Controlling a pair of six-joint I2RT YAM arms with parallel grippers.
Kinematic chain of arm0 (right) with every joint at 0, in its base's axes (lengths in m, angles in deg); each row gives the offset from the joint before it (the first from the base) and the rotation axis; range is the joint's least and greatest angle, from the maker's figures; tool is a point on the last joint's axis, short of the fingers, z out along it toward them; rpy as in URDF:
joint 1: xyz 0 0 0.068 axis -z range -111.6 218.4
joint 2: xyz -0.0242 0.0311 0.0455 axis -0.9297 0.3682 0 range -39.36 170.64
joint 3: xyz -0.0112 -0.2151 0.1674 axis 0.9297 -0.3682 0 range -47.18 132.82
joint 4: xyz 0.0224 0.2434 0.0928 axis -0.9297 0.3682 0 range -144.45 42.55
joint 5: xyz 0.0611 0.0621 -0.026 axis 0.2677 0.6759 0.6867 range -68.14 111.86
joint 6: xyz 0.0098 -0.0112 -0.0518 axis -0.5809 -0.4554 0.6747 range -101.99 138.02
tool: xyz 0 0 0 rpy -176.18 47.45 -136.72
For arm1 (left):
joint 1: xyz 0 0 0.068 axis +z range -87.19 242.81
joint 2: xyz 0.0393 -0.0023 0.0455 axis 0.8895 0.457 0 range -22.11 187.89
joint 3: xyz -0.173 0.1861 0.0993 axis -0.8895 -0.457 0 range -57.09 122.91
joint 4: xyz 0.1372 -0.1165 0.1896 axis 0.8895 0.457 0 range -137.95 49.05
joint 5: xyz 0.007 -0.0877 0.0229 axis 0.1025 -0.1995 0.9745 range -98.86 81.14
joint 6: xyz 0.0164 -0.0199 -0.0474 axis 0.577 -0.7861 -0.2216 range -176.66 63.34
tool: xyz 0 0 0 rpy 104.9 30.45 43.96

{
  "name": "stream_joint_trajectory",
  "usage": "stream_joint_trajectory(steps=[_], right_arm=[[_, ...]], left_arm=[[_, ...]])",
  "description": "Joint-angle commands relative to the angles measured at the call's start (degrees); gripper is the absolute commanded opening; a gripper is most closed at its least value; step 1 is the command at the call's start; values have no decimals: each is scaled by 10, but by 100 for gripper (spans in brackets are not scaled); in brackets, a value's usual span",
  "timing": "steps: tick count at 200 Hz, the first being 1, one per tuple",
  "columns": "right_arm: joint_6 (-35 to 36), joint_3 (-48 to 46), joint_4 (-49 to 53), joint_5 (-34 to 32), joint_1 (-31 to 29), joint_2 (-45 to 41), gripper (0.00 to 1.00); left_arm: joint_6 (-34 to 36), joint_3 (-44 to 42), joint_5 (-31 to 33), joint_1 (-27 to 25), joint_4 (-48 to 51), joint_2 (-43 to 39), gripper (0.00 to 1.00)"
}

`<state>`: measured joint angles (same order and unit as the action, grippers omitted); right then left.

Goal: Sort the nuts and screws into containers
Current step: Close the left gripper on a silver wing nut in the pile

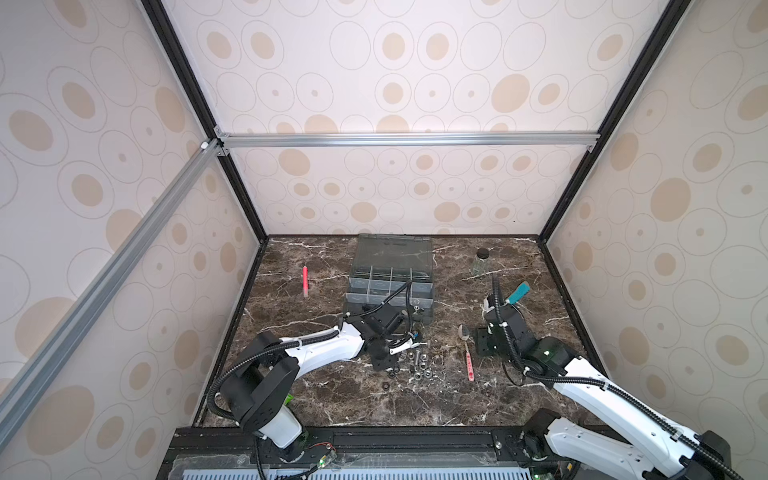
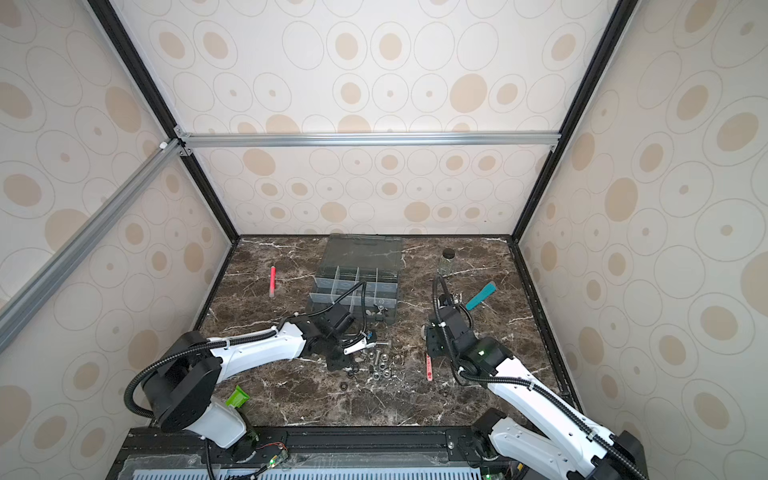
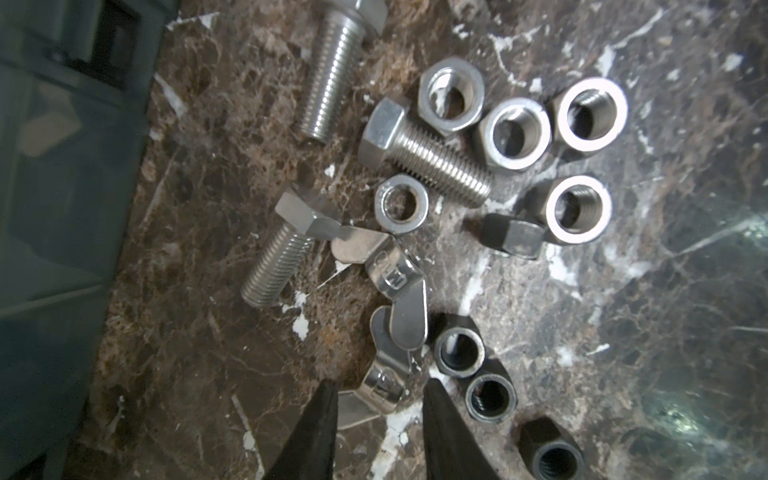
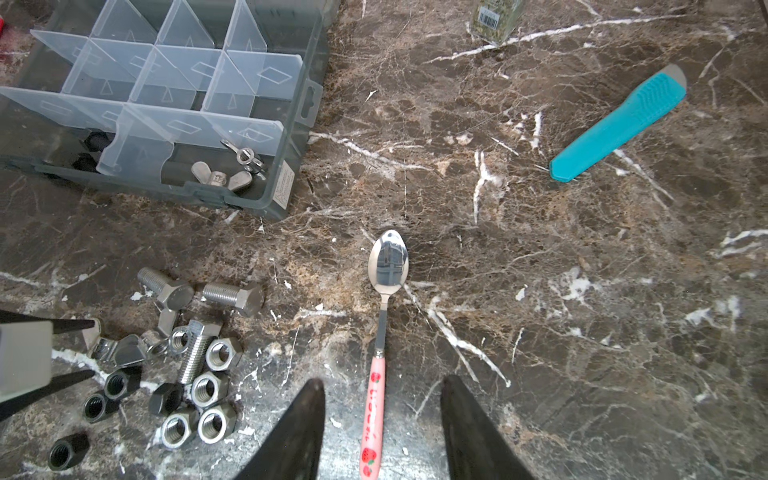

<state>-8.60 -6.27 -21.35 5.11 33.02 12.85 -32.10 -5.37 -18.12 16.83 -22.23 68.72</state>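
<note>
**A:** So how tight is it around the pile?

**B:** Pretty comfy tbh. The loose stuff sits on the bench [image 4: 498, 291] just in front of the box's [image 4: 166, 189] near wall, and the strip toward the front rail is bare. Spoon [image 4: 388, 266] lies near on the right, knife [image 4: 619, 124] and jar [image 1: 481, 262] well apart, red stick [image 1: 305, 280] way off by the left edge.

**A:** Head count?

**B:** Loose: three silver screws [image 3: 424, 158], four big silver nuts [image 3: 513, 133], one small nut [image 3: 401, 203], four dark nuts [image 3: 459, 351], two wing nuts [image 3: 378, 257]. Two more wing nuts [image 4: 220, 176] already sit in the box's near corner compartment [image 4: 189, 151]; something dark lies in the one beside it, can't make it out.

**A:** And the arms?

**B:** Left arm reaches in low from the front left, wrist bent down, left tool [image 3: 376, 386] straddling one wing nut, a fingertip each side. Can't tell if it's actually pinching. Right arm stretches in from the front right, right tool [image 4: 382, 379] released, the spoon's pink handle showing between its jaws, untouched.
</note>
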Motion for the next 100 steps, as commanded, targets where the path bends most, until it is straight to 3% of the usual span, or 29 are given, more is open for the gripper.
stream_joint_trajectory(steps=[1, 100], right_arm=[[-10, -10, 21, -13, 4, -15, 49], [-10, -20, 14, -21, 8, -28, 49]], left_arm=[[29, 1, -13, -7, -1, 8, 35], [27, 0, 6, -7, -11, 32, 31]])
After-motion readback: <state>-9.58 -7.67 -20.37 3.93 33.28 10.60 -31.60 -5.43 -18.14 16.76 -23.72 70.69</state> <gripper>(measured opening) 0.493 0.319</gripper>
